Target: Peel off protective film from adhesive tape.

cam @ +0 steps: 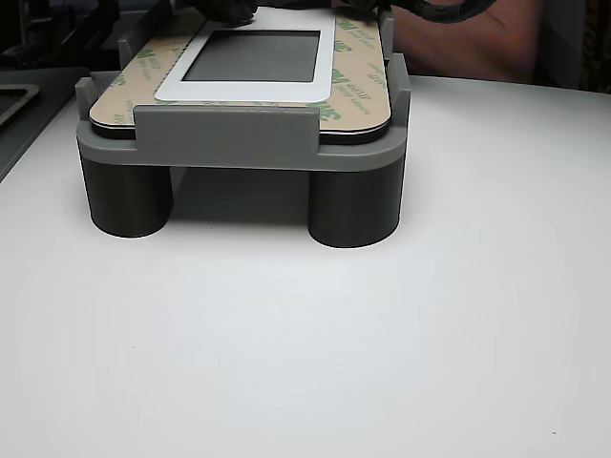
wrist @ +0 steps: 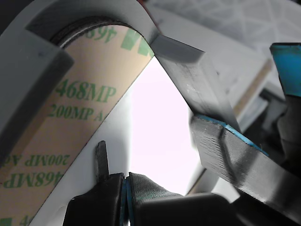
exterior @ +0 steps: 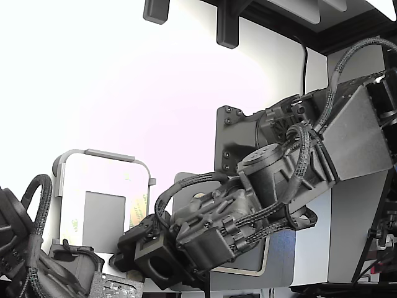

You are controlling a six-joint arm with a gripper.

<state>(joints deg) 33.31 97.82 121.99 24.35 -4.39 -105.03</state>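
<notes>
The gripper (wrist: 126, 181) has its blue-padded fingertips pressed together at the panel's edge; whether any liner is pinched between them, I cannot tell. The protective film (wrist: 70, 127), tan with green 3M print, lies just beside them, flat on the panel in the grey fixture (cam: 229, 134).

In the exterior view, the lower part of the protective film (exterior: 138, 208) is covered by the arm, and the gripper's fingertips cannot be made out. The film (wrist: 61, 136) is cut off at the wrist view's edge. The fixture's (cam: 229, 134) far end is cropped.
</notes>
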